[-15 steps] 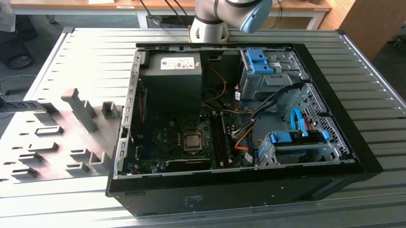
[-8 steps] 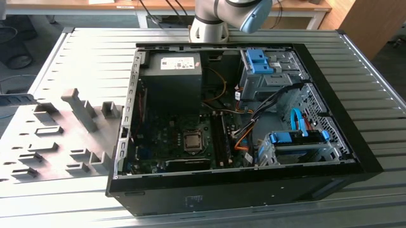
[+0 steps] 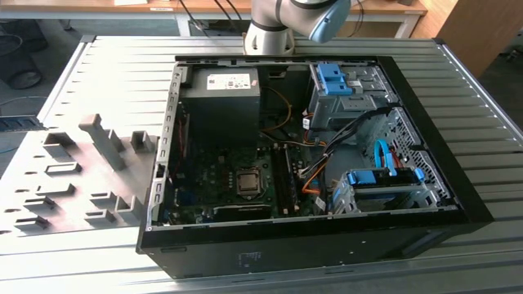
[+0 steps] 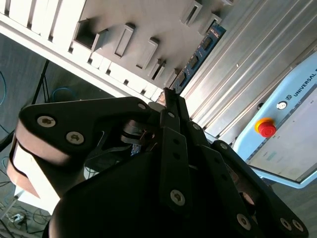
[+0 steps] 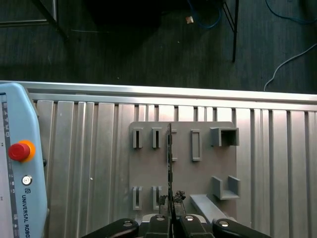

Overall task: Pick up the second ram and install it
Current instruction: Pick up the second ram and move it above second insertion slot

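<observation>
The second ram [image 4: 200,49] is a thin blue-green stick with dark chips. It juts out from the tips of my gripper [image 4: 168,99], which is shut on its near end. In the first wrist view the second ram [image 5: 170,158] shows edge-on as a dark line reaching out from the gripper [image 5: 171,218]. It hangs over the grey slotted holder plate [image 5: 148,168]. The open computer case [image 3: 425,153] lies on the table, with dark memory slots [image 3: 286,177] beside the processor socket [image 3: 247,182].
The grey holder plate [image 3: 73,184] lies at the exterior view's left of the case, with an upright post [image 3: 102,144]. A pale blue pendant with a red stop button [image 5: 20,150] rests on the ribbed table [image 5: 277,163]. Cables and drive cages [image 3: 347,92] crowd the case's far side.
</observation>
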### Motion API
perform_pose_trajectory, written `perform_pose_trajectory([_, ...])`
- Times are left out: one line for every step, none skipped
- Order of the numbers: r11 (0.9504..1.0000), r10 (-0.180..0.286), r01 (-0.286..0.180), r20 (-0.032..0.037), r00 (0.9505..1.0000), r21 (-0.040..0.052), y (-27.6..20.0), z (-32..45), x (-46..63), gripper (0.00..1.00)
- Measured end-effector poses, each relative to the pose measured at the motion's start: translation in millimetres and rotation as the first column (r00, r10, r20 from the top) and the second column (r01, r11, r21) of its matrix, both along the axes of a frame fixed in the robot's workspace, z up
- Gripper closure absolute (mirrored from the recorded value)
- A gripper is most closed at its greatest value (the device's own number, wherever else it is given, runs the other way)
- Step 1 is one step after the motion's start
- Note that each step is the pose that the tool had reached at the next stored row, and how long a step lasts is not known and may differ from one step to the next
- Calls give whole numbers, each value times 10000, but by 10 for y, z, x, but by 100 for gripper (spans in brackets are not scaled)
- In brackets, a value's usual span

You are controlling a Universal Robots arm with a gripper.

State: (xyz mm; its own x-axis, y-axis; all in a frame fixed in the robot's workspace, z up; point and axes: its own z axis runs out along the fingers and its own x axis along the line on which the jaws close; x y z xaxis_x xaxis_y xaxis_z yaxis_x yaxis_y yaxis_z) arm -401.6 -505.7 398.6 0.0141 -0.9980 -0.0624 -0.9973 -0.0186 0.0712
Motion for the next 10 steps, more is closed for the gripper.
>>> perform_pose_trajectory([10000, -1, 1, -1, 10000, -1, 0, 1, 0, 86])
perform_pose_trajectory([10000, 0, 0, -1, 10000, -1, 0, 2, 0, 86])
perform_pose_trajectory([10000, 0, 0, -2, 10000, -2, 0, 2, 0, 86])
perform_pose_trajectory([10000, 0, 0, -2, 10000, -2, 0, 2, 0, 86])
perform_pose_trajectory([10000, 0, 0, -3, 10000, -3, 1, 4, 5, 86])
perform_pose_trajectory([10000, 1, -1, -5, 10000, -5, 0, 5, 13, 86])
perform_pose_trajectory([10000, 1, -1, -3, 10000, -3, 1, 3, 28, 86])
perform_pose_trajectory([10000, 0, 0, -3, 10000, -2, 4, 2, 49, 86])
perform_pose_trajectory([10000, -1, 1, -2, 10000, -2, 10, 1, 76, 86])
perform_pose_trajectory([10000, 0, 0, -1, 10000, -1, 22, -1, 103, 86])
